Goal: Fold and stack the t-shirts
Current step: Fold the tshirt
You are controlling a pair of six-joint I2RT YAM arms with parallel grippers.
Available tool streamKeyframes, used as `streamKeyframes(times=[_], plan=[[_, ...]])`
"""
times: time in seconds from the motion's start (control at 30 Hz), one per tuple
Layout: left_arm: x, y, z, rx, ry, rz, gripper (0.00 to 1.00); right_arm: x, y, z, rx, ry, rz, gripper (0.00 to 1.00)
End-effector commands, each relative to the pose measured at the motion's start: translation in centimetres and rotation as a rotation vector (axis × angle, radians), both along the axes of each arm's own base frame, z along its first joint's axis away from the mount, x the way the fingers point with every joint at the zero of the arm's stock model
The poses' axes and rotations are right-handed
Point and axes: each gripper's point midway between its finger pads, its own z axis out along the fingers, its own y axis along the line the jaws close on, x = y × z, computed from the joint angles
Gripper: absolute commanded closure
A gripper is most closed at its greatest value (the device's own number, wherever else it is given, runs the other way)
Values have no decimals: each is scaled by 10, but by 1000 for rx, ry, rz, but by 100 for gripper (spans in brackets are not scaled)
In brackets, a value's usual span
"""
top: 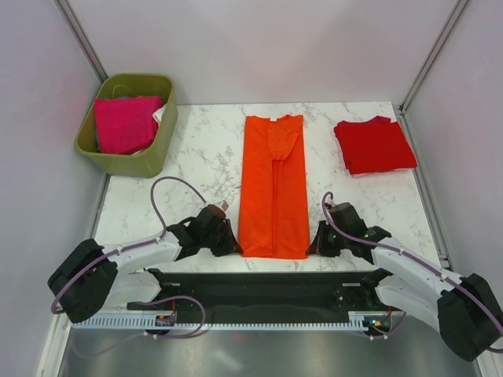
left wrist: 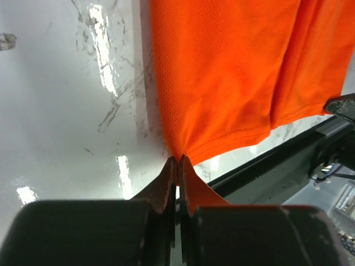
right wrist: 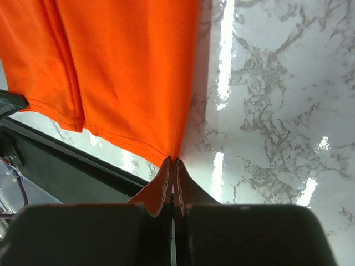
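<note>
The orange t-shirt [top: 273,184] lies in the middle of the table, folded lengthwise into a long strip, collar at the far end. My left gripper [top: 233,245] is shut on its near left hem corner, seen in the left wrist view [left wrist: 178,159]. My right gripper [top: 313,243] is shut on the near right hem corner, seen in the right wrist view [right wrist: 173,160]. The orange cloth fills only part of the left wrist view [left wrist: 233,72] and the right wrist view [right wrist: 122,66]. The red t-shirt [top: 374,144] lies folded at the far right. The magenta pink t-shirt [top: 124,123] sits in the bin.
The olive-green bin [top: 154,155] stands at the far left corner of the marble table [top: 196,157]. A black rail [top: 267,287] runs along the table's near edge between the arm bases. Grey walls close in both sides.
</note>
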Motion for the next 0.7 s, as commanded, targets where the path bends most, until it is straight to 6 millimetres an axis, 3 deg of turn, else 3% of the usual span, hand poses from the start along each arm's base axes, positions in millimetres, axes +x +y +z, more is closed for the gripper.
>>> streamKeyframes(times=[0.0,0.27,0.43,0.47,0.5,0.63,0.67], plan=[[4,-7,25,-93,-28,-35,98,20,10,36,40,-98,5,100],[39,-10,69,-158,-91,-22,98,51,16,73,29,-197,-14,100],[74,-14,92,-153,-143,2,98,88,16,100,-6,-277,-33,100],[80,-13,94,-150,-145,12,98,96,14,98,-21,-269,-43,100],[86,-13,91,-138,-137,17,98,106,14,109,-12,-290,-52,100],[125,-20,116,-146,-188,43,98,141,-1,116,-39,-299,-102,100],[135,-20,120,-139,-200,55,98,149,-4,109,-55,-279,-103,100]])
